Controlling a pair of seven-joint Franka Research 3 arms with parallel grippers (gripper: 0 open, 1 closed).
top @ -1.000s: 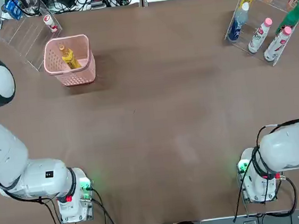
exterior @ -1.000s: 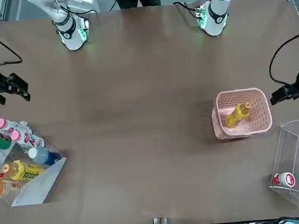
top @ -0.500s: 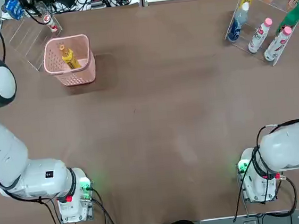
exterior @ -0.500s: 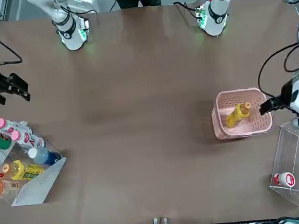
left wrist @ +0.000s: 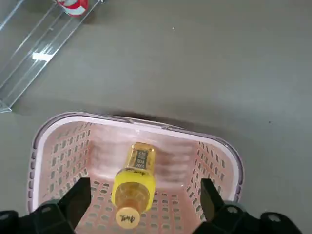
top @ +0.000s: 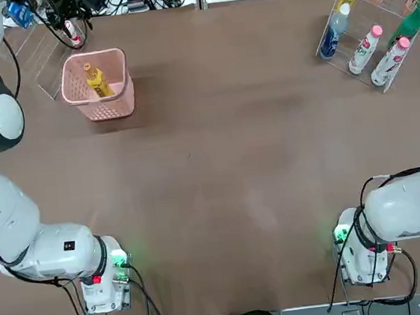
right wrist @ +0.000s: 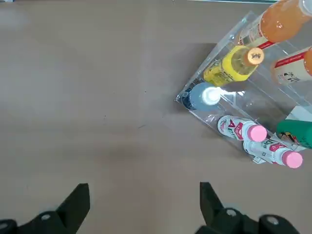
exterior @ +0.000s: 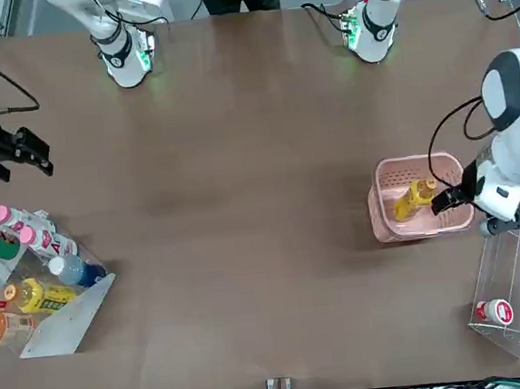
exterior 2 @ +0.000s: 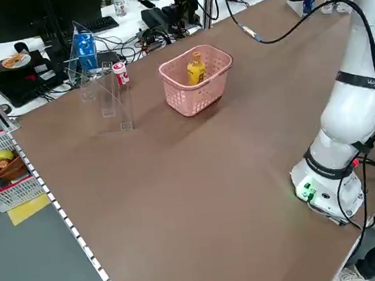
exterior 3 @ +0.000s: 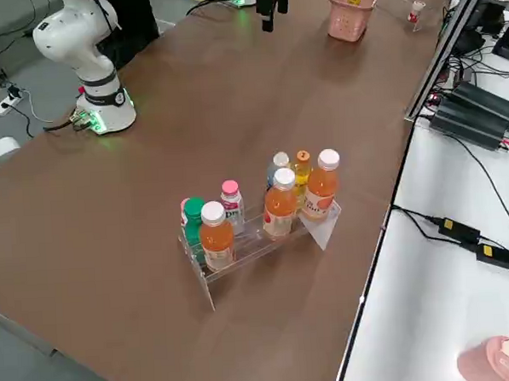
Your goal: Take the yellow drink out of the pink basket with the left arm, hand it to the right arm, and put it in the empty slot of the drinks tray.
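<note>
Reach step: left claw [left wrist: 141, 214], fingers apart, hangs over yellow drink [left wrist: 134, 181] in pink basket [exterior: 467, 215], at the desk's 11 o'clock; next, descend and clamp

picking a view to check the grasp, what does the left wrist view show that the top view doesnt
Left wrist view only: the left gripper, open, its fingers either side of the yellow drink, and the cap end-on.

Top view only: both arm bases, the drinks tray with its bottles far across the table, and the right arm parked near its base.

Both: the yellow drink lying tilted in the pink basket, ungrasped.
</note>
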